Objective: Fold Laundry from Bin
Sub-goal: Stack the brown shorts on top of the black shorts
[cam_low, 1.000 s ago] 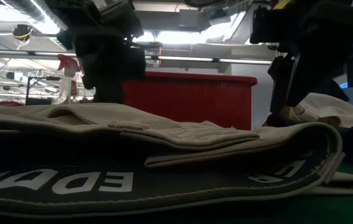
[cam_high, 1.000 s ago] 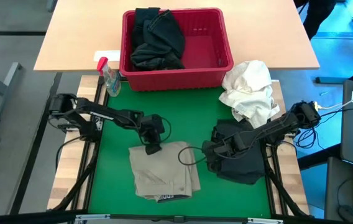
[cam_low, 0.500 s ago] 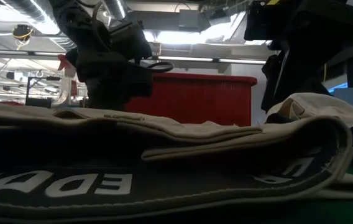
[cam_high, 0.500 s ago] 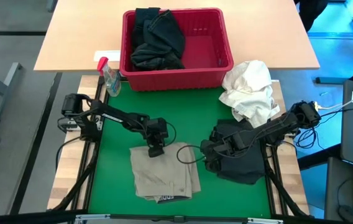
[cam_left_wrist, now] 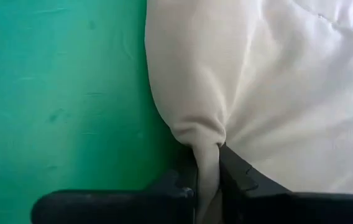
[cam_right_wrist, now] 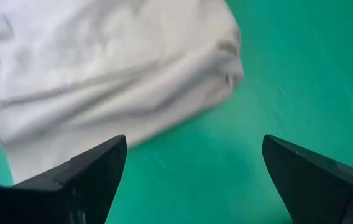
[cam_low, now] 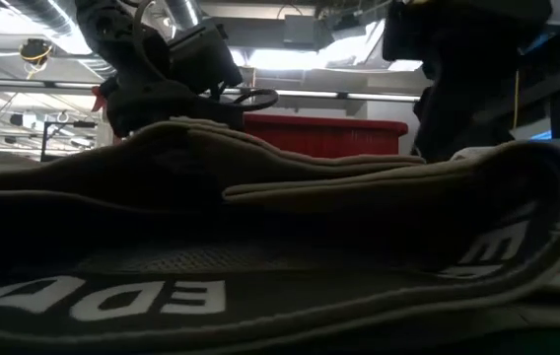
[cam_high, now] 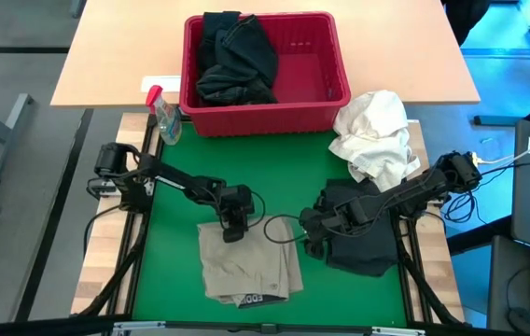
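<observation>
Low view is mostly blocked by the khaki-beige garment [cam_low: 290, 247] filling the foreground; only a strip of the red bin [cam_low: 319, 125] shows at centre behind it; printed lettering reads reversed. Right gripper [cam_high: 310, 227] sits at centre right of the high view, over the edge of a dark folded garment [cam_high: 363, 245]; fingers [cam_right_wrist: 83, 180] spread wide above green mat [cam_right_wrist: 251, 124]. Left gripper [cam_high: 232, 227] at centre, pinching a fold of the khaki garment [cam_left_wrist: 207, 149]. Bin [cam_high: 265, 114] at upper centre on a wooden table [cam_high: 116, 56], black laundry [cam_high: 235, 58] inside; white cloth bundle [cam_high: 375, 135] and spray bottle [cam_high: 165, 117] flank it.
</observation>
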Robot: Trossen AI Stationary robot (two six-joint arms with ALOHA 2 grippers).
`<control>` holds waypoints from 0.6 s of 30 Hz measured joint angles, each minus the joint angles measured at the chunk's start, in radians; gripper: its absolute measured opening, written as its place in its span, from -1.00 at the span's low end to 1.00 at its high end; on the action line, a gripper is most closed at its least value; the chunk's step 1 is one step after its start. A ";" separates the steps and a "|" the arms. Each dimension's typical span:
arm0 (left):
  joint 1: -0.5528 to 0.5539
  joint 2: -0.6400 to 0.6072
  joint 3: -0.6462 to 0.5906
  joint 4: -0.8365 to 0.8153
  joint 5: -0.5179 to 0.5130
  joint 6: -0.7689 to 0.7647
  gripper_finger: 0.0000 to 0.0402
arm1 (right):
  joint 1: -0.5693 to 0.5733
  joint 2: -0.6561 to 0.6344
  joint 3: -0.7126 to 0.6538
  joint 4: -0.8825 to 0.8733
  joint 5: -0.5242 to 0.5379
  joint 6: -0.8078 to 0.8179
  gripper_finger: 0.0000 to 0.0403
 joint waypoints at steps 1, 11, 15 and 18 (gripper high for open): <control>-0.005 0.001 0.005 -0.005 -0.004 -0.001 -0.91 | 0.000 0.000 0.000 0.015 0.002 -0.005 0.87; -0.105 -0.022 0.103 -0.082 -0.132 -0.019 -0.92 | 0.000 0.000 0.000 0.143 0.034 -0.070 0.87; -0.147 -0.021 0.166 -0.153 -0.201 0.031 -0.92 | 0.000 0.000 0.000 0.227 0.059 -0.109 0.87; -0.165 -0.021 0.217 -0.208 -0.259 0.070 -0.92 | -0.014 0.000 0.000 0.252 0.078 -0.127 0.87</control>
